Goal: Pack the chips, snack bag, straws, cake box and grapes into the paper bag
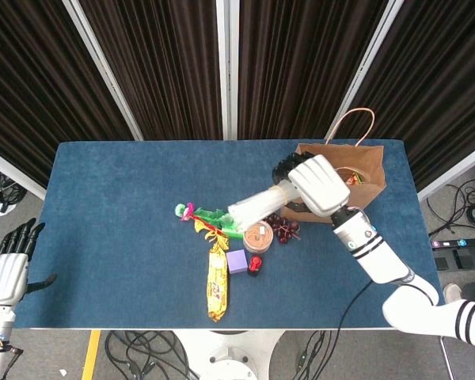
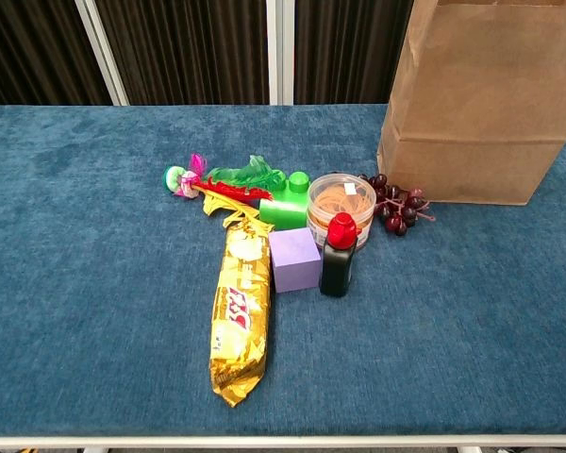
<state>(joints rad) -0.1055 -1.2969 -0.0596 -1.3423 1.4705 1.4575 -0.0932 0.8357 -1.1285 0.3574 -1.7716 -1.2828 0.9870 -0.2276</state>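
Observation:
My right hand (image 1: 317, 184) is raised high above the table beside the brown paper bag (image 1: 364, 186) and grips a bundle of clear straws (image 1: 257, 207) that juts to the left. The chest view shows neither hand. On the cloth lie a yellow chips bag (image 2: 240, 315), a purple box (image 2: 294, 259), dark grapes (image 2: 396, 206) and a colourful crinkly toy (image 2: 250, 175). The grapes touch the foot of the paper bag (image 2: 486, 99). My left hand (image 1: 6, 269) hangs open off the table's left edge.
A round clear tub with tan contents (image 2: 341, 203), a small black bottle with a red cap (image 2: 339, 255) and a green block (image 2: 285, 203) crowd the middle of the blue table (image 2: 85, 283). Something colourful lies inside the bag (image 1: 354, 180).

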